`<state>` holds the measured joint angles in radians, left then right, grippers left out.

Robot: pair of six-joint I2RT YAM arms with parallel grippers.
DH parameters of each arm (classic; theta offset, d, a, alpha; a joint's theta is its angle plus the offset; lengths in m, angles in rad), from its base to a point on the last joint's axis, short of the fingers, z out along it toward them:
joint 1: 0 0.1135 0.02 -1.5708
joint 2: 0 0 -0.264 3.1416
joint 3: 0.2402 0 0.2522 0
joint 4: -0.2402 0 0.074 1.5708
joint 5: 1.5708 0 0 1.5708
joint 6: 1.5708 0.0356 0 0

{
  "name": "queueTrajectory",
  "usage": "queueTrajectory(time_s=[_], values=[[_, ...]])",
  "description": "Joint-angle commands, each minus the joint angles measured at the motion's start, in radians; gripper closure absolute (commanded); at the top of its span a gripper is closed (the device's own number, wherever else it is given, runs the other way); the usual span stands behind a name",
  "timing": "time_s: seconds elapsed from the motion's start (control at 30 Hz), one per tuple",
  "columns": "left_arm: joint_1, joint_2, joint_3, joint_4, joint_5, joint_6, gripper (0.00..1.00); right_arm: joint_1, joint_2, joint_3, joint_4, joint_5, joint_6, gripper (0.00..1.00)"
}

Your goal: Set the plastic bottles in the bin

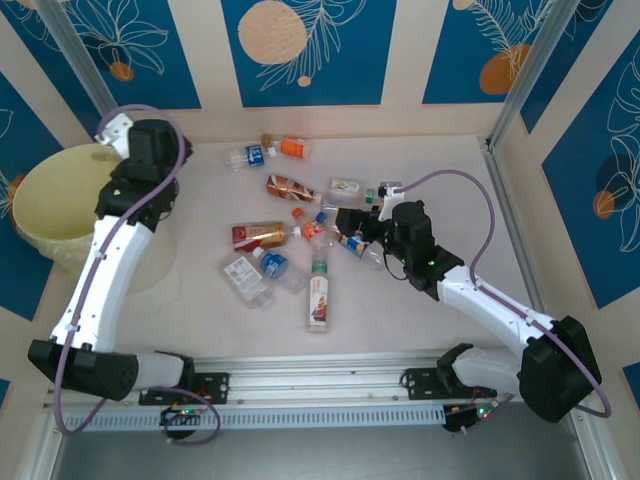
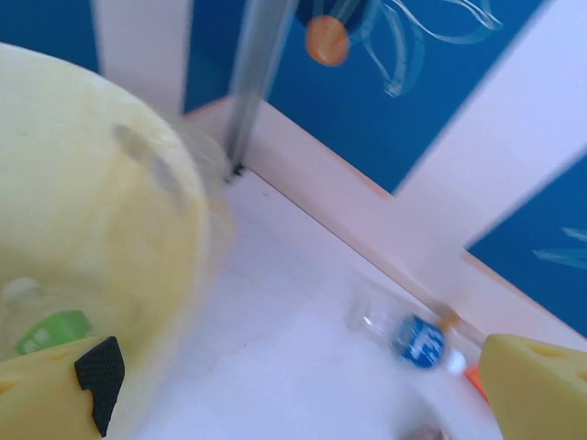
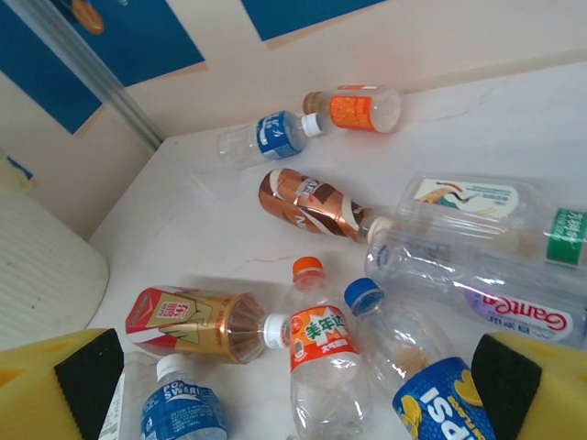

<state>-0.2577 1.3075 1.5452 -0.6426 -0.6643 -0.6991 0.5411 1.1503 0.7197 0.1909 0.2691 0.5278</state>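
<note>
At the surface's (image 1: 450, 220) left edge sits the pale-yellow bin (image 1: 50, 205), a green-labelled bottle (image 2: 53, 330) inside. Other bottles (image 1: 318, 295) lie scattered mid-surface. The left pincer (image 2: 298, 390) gapes empty beside the bin; the right pincer (image 3: 298, 380) hangs open over the bottles.

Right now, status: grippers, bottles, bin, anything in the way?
Left gripper open, empty, at the bin rim. Right gripper open, well above the plastic bottles mid-table. One green-labelled bottle in the bin. Nothing seen in the way.
</note>
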Motion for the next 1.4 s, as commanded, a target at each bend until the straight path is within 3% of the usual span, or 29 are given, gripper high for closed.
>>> queueTrajectory(time_s=[0.0, 0.17, 0.43, 0.63, 0.73, 0.9, 1.17, 1.37], values=[[-0.101, 0.004, -0.039, -0.005, -0.076, 0.020, 0.00, -0.026, -0.029, -0.023, -0.006, 0.035, 0.069, 0.00], [-0.203, -0.006, -0.140, -0.049, -0.013, 0.010, 0.00, -0.052, -0.055, -0.067, 0.032, 0.018, 0.079, 0.01], [-0.264, -0.073, -0.328, -0.149, 0.150, -0.044, 0.00, -0.075, -0.093, -0.083, 0.008, -0.013, 0.078, 0.00], [-0.274, -0.162, -0.533, -0.151, 0.348, -0.151, 0.00, -0.079, -0.134, -0.105, -0.006, 0.010, 0.083, 0.01], [-0.310, -0.149, -0.593, -0.209, 0.383, -0.250, 0.00, -0.081, -0.138, -0.108, -0.008, 0.006, 0.089, 0.00], [-0.362, -0.072, -0.709, -0.103, 0.526, -0.334, 0.00, -0.081, -0.135, -0.118, 0.004, -0.006, 0.095, 0.00], [-0.365, 0.080, -0.729, -0.014, 0.523, -0.335, 0.00, -0.081, -0.137, -0.109, -0.015, -0.036, 0.075, 0.01], [-0.352, 0.107, -0.800, 0.067, 0.507, -0.301, 0.00, -0.082, -0.137, -0.119, -0.006, -0.040, 0.074, 0.00]])
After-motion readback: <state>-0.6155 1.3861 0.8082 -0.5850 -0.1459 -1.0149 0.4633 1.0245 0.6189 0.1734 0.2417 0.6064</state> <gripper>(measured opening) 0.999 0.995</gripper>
